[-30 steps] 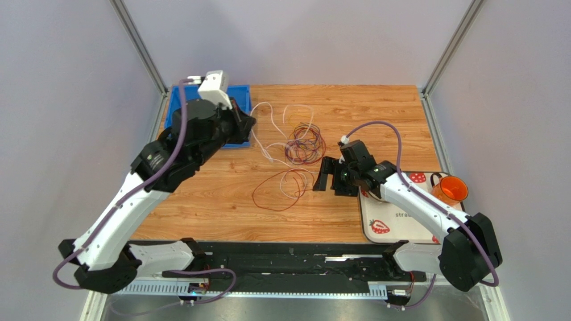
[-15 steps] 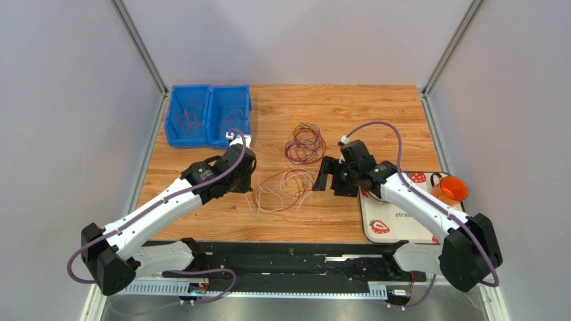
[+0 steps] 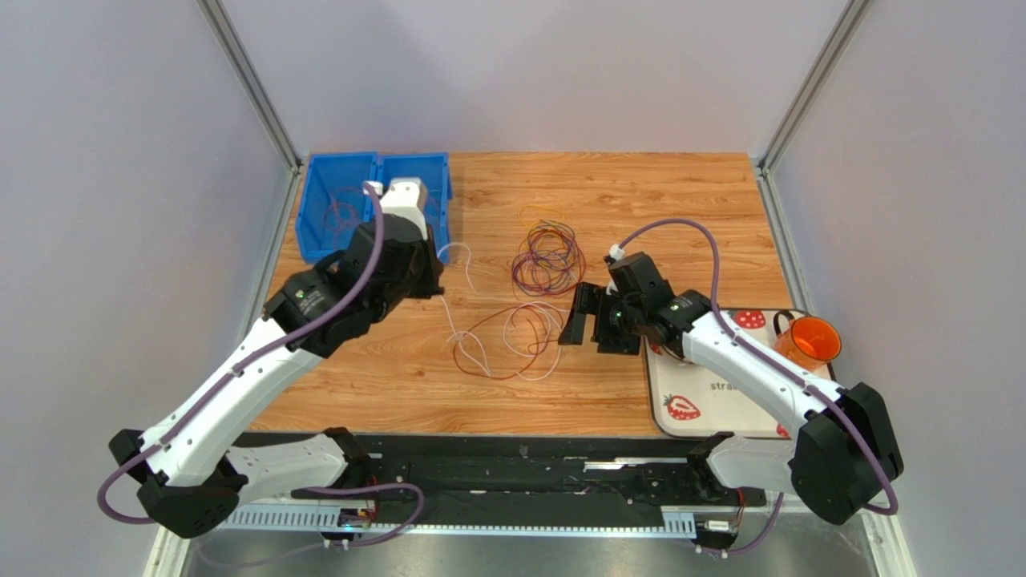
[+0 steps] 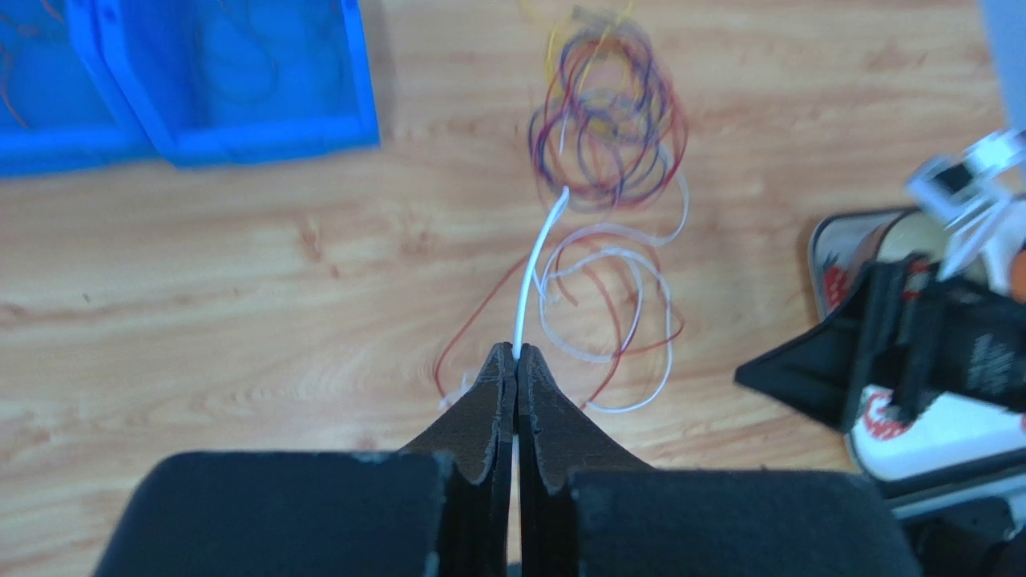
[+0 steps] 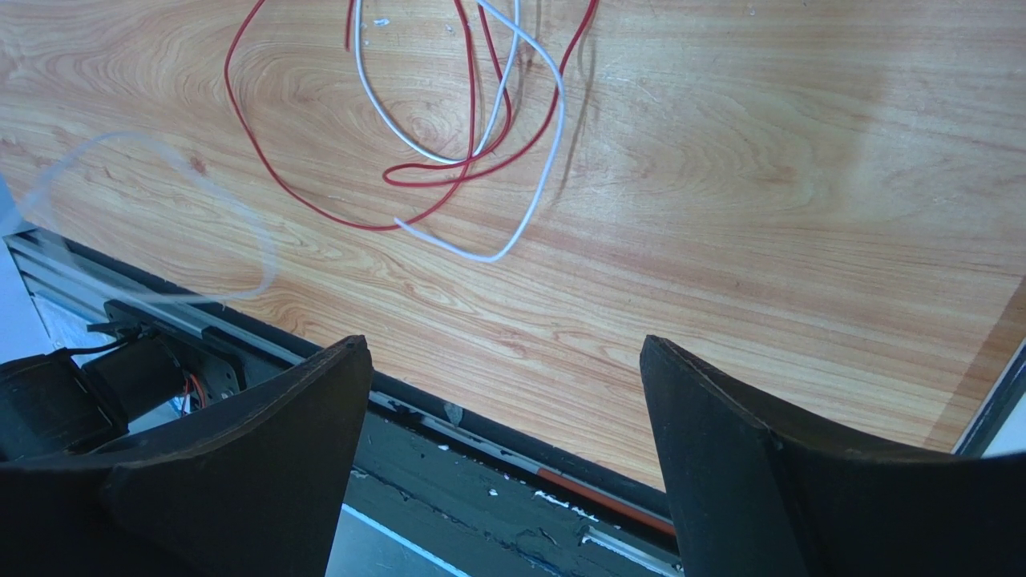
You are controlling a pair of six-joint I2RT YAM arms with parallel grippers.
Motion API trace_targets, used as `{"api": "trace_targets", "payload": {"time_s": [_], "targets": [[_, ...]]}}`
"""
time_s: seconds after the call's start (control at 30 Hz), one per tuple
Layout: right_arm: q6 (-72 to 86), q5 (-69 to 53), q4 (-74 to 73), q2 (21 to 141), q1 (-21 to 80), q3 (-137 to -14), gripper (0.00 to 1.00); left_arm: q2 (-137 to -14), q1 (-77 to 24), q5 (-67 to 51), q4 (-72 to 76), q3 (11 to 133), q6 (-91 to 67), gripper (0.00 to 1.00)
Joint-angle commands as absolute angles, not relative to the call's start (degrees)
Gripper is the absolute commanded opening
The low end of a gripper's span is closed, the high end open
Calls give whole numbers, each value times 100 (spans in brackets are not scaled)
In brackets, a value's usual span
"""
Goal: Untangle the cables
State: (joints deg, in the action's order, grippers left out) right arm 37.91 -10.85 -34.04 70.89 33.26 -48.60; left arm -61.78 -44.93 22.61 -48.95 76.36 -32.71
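Right gripper (image 5: 503,351) spread wide and empty, just right of the loose red and white loops (image 3: 512,337) lying mid-table. Left gripper (image 4: 516,370) pinched tight on a white cable (image 4: 537,255), which runs toward the tangled bundle (image 3: 548,259) farther back. Blue bins (image 3: 323,210) at far left.

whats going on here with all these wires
The left end effector is shut on a white cable that runs from its tips toward a coloured bundle of cables. The right end effector is open and holds nothing, poised over the wooden table beside loose red and white loops. Two blue bins sit at the far left.
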Motion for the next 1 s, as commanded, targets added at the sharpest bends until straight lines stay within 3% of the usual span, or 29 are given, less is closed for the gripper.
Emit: {"api": "trace_targets", "payload": {"time_s": [0.0,0.97], "targets": [[3797,-1081,-3340,6900,3349,-5019,87,-6486,-4386,2698,-5053,8585,-2672,0],[3700,-993,-3357,6803,3357,-4790,87,-7505,-1469,1126,-4448,11557,-1933,0]]}}
